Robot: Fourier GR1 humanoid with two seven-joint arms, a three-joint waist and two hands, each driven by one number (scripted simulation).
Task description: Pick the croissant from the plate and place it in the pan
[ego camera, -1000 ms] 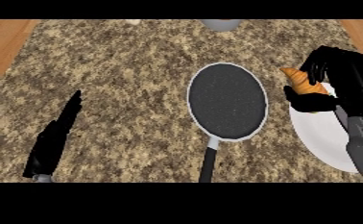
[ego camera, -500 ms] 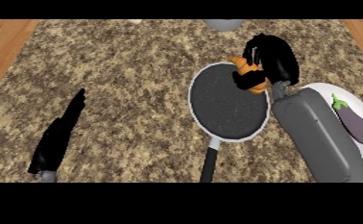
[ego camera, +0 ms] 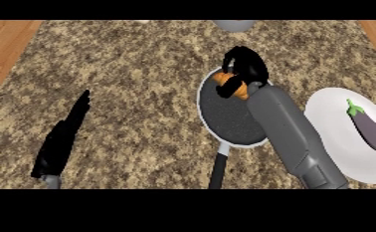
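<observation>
Head view shows the right hand [ego camera: 246, 69] curled round the croissant [ego camera: 232, 84] over the far part of the pan [ego camera: 220, 121], the pastry tucked under its fingers, while the plate [ego camera: 330, 126] with an eggplant [ego camera: 365, 124] lies right of the pan and the left hand [ego camera: 62, 139] rests open far left of it.

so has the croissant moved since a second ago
Yes. The right hand has carried the croissant leftward off the plate; it's now over the pan.
</observation>
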